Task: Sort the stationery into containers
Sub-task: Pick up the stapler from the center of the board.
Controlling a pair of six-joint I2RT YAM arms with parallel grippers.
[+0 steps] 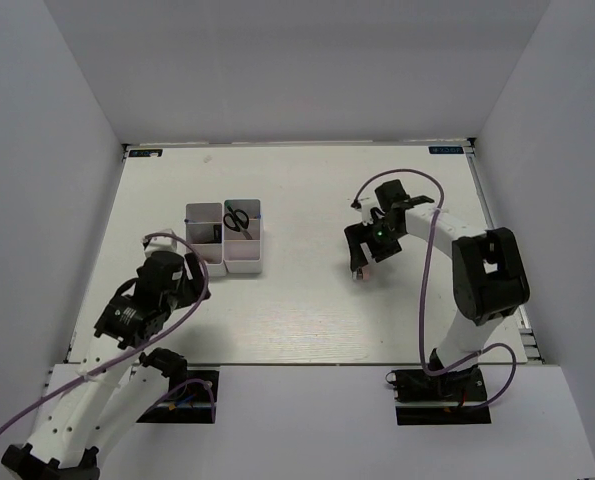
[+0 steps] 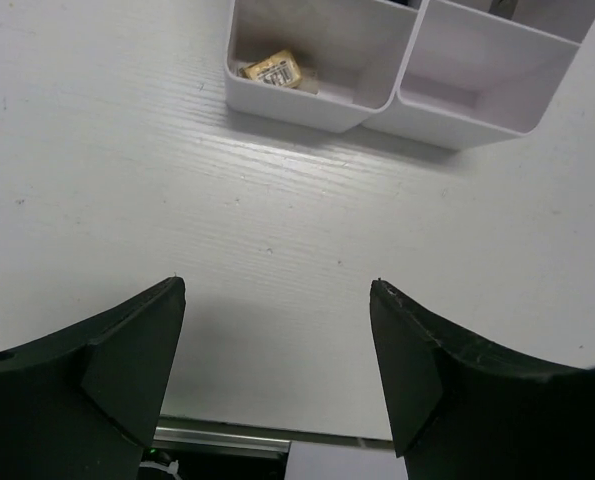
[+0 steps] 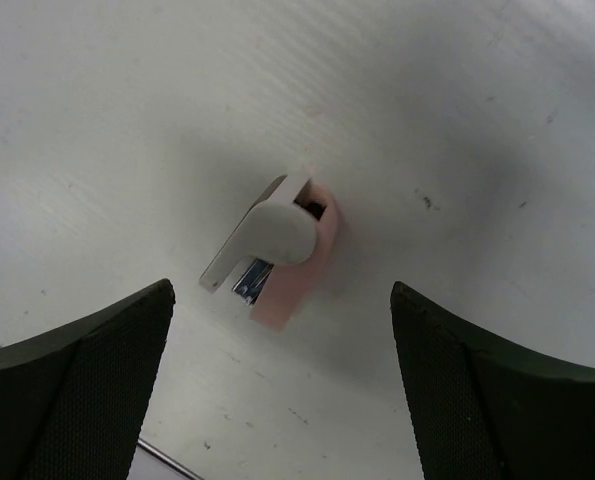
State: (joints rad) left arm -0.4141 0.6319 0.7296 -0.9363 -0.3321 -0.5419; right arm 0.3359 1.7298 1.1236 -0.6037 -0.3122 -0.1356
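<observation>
Two arms sit at the near edge of a white table [image 1: 307,320]. The left claw [image 2: 277,290] is the nearer one. It hangs over bare table with its two black fingers [image 2: 127,350] spread wide apart, and it holds nothing.

Just past it stand the bins [image 1: 245,266], six little white boxes stuck together in two rows of three. The left wrist camera sees two of them side by side. The left one has a beige eraser [image 2: 272,70] lying flat on its floor, near the corner. The one beside it looks bare where its floor can be seen.

From above, black scissors [image 1: 235,217] stick up in the far right bin. Something dark shows in the left row of bins, but it is too small to tell what it is.

Well off to the right, about as far back as the bins, the right claw [image 3: 282,287] points down at the table. Its fingers are spread wide too, and nothing is in its grip. A small pink thing [image 3: 302,275] lies on the table right between them, touching neither finger. It has a white piece on top and a bit of shiny metal showing at one end.
</observation>
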